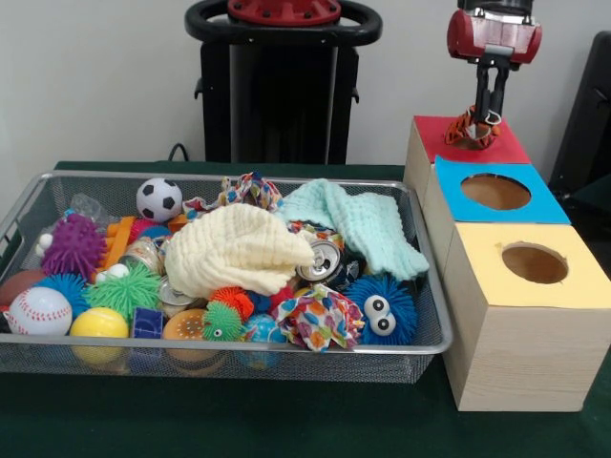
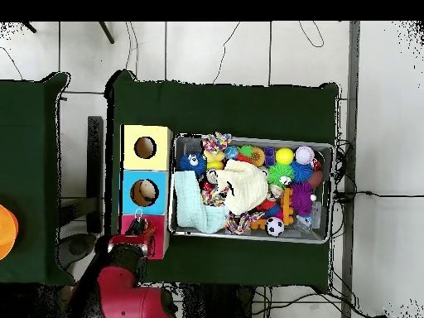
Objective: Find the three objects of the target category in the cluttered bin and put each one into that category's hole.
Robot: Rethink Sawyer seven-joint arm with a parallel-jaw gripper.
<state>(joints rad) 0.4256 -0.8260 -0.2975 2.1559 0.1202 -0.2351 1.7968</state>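
Note:
My gripper [image 1: 490,114] hangs over the red-topped box [image 1: 513,149] at the back right. Its fingers are closed on an orange-red woven rope toy [image 1: 472,130], which sits right over the red top and covers the hole, so the hole itself is hidden. In the overhead view the gripper [image 2: 137,224] and arm cover most of the red box [image 2: 156,245]. The bin [image 1: 229,176], a silver wire-mesh basket, stands left of the boxes, full of toys; it also shows in the overhead view [image 2: 248,139].
The blue-topped box [image 1: 546,206] and yellow-topped box [image 1: 584,288] stand nearer the camera in the same row. The bin holds a cream knit hat [image 1: 239,248], mint knit cloth [image 1: 368,224], soccer ball [image 1: 158,199], baseball [image 1: 38,310], blue fuzzy ball with eyes [image 1: 380,310], can [image 1: 323,260].

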